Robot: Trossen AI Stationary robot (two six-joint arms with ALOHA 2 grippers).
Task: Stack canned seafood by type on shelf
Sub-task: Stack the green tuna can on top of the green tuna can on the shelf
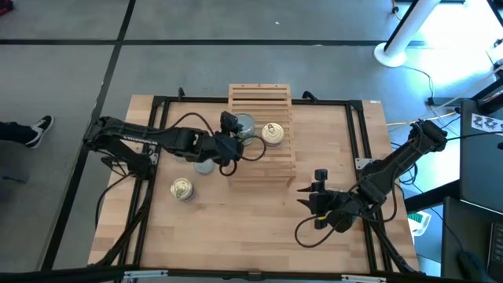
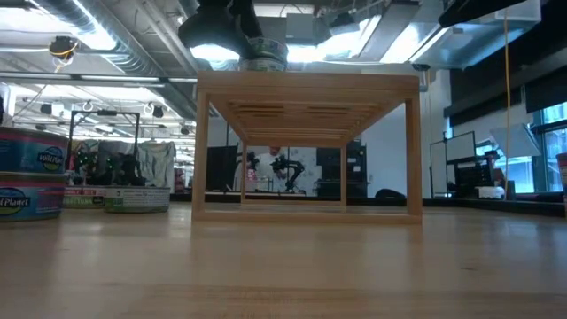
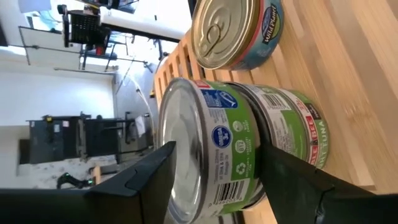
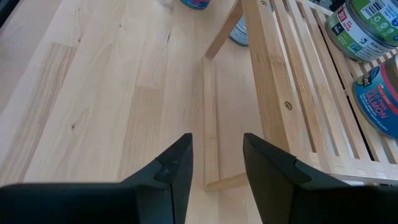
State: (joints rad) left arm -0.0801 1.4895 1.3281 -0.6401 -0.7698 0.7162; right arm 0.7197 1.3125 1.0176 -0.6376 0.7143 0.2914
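Seen from above, the left gripper reaches over the wooden rack, its fingers spread to either side of a grey-topped tin; a gold-topped tin sits just beside it on the slats.

The wrist views reveal that the grey-topped tin is the upper of two green-labelled tins stacked together, the lower tin resting on the slats. The dark fingers flank the top tin; whether they press it cannot be told.

On the tabletop, the overhead view counts one gold-topped tin and a grey one partly under the left arm. The table-level view adds stacked tins at the table's edge.

The right gripper waits near the front right, fingers partly apart and empty.
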